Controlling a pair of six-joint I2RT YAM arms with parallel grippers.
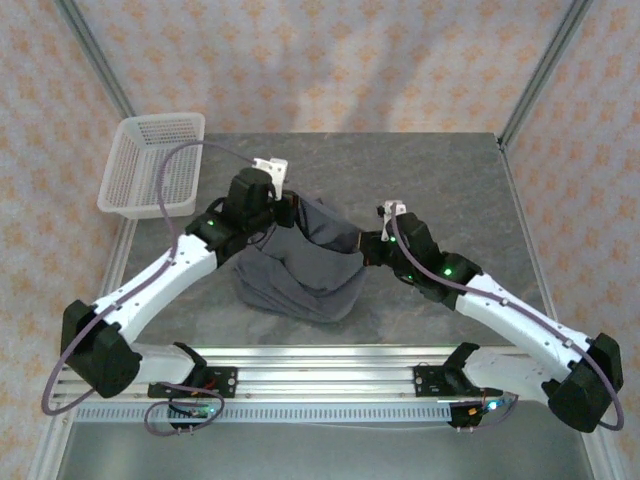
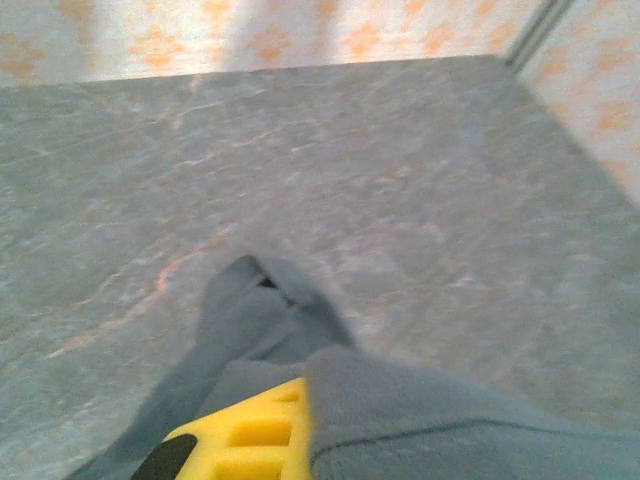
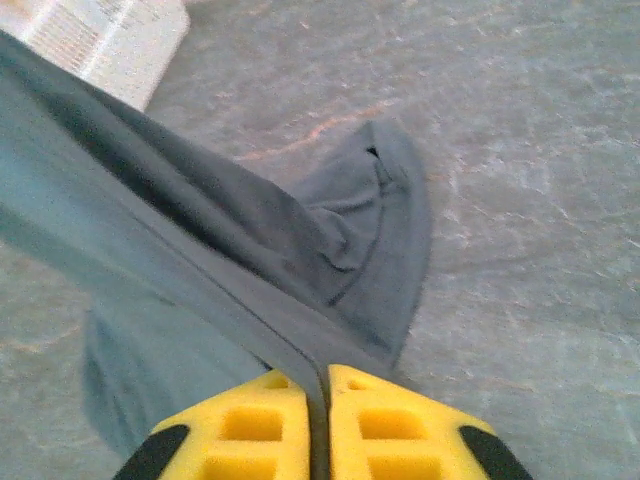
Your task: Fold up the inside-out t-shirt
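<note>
The plain dark slate-grey short-sleeved cloth t-shirt (image 1: 300,275) sits near the middle of the grey stone-patterned tabletop (image 1: 430,180), partly raised off it. It is strung between the two pincers, with its bulk sagging in a wrinkled pouch toward the near edge. The left gripper (image 1: 288,205) is clenched on the upper left end of the cloth. In the left wrist view the fabric lies against its yellow finger (image 2: 250,440) and trails away onto the table. The right gripper (image 3: 318,385) is also clamped: its two yellow fingers are pressed together with a thin hem of the shirt running out from between them. The held edge is the garment's long axis here. It runs across the table from left to right on a slant, with the left end further toward the far edge and the right end nearer and lower. Each arm holds one end, so neither is the nearer. The next move probably depends on drawing that edge taut and level so that the hanging body can be laid flat. A white plastic mesh basket (image 1: 150,165) stands at the far left corner, well apart from the shirt.
</note>
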